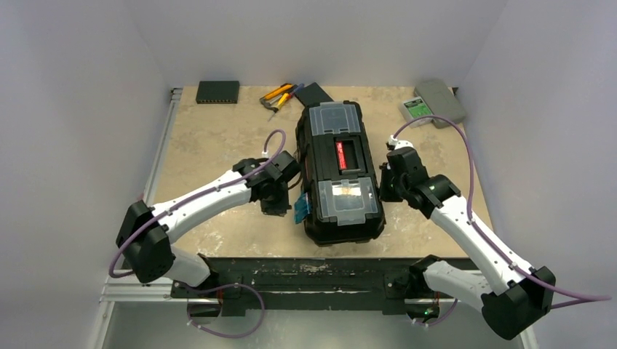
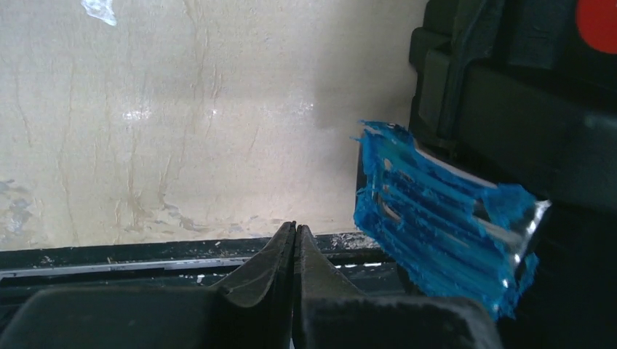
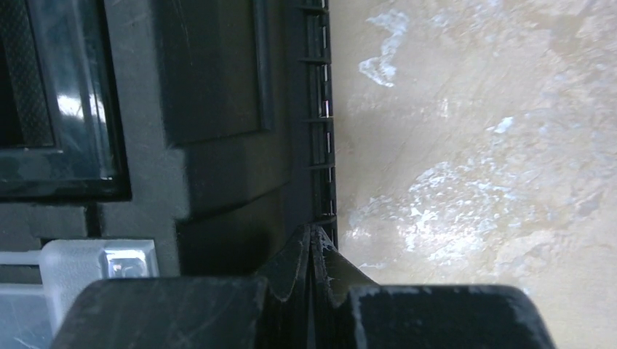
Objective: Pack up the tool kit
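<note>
The left arm (image 1: 211,193) reaches from the near-left corner diagonally across the bench (image 1: 218,145), wrist pitched down. The left jaws are pressed together on nothing and hang low over the bench. The blue latch (image 2: 436,233) lies just to their right, apart from them, on the left wall of the toolbox (image 1: 338,171). The hand tools (image 1: 280,96) lie unpacked at the far edge, well apart from both arms. The toolbox stands mid-bench, lid down, its long axis running from near edge to far edge. The right arm (image 1: 466,225) mirrors the left, elbow outboard. The right jaws are also together and empty, their tip at the toolbox's right rim; whether they touch it cannot be told. The left arm appears nearer the latch.
</note>
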`<state>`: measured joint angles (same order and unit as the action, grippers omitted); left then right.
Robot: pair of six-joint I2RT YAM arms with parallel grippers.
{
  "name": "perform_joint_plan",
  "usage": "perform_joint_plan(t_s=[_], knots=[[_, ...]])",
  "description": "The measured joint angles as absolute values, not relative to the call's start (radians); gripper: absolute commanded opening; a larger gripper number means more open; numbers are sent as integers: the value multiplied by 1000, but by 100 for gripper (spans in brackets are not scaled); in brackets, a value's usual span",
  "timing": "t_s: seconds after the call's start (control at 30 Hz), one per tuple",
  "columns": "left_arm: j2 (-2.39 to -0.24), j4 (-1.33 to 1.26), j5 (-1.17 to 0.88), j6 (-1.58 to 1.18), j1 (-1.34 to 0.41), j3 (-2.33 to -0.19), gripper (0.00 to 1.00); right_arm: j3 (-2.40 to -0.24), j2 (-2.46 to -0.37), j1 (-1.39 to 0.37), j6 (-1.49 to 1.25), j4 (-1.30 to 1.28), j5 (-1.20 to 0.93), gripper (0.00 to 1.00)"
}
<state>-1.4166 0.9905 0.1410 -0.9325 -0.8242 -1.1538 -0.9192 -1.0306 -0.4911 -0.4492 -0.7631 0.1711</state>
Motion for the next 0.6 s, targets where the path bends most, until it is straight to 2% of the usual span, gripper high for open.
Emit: perform_joint_plan(t_s=[0.37,0.6], knots=[[-1609,973,140,-960,-827,-1141,0,-844,-1009,-492,-466,-721,59,0],[-1617,878,54,-957,-825,-1113,0,-807,-986,-488,-470,-689,35,0]])
